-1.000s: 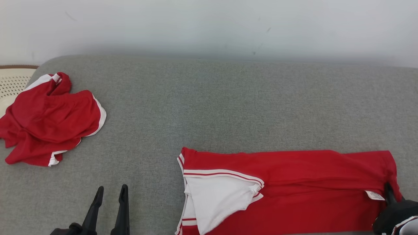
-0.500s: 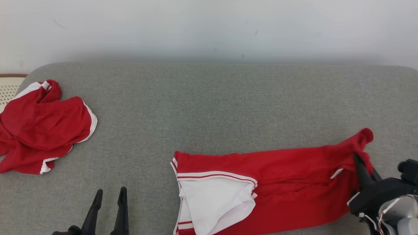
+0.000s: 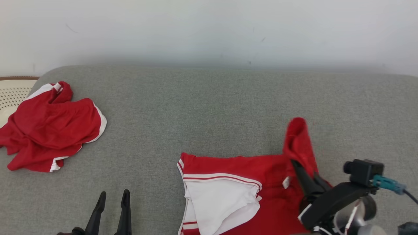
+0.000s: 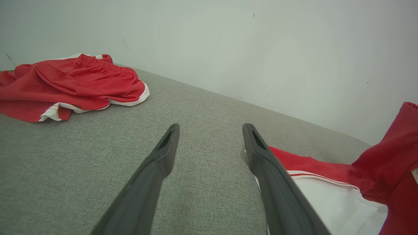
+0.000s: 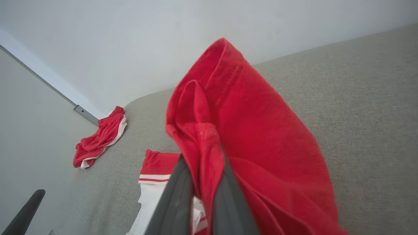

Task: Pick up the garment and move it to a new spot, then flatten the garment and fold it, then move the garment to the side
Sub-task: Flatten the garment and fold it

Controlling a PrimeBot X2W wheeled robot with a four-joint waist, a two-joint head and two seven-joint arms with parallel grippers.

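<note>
2 grippers to report. Got the right gripper [image 3: 305, 169] pinched tight on a raised corner of the red garment [image 3: 248, 164], 4 o'clock on the grey cushion [image 3: 209, 107]. Left gripper [image 3: 114, 193] at 7 o'clock, jaws apart. Crumpled red shorts [image 3: 49, 127] at 9 o'clock.

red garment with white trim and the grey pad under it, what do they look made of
Red garment with white trim: thin knit fabric, probably a matte synthetic jersey; it drapes limply, with stitched hems.
Grey padded surface: coarse woven upholstery cloth, matte; a fine heathered weave shows, and rounded corners suggest padding.
</note>
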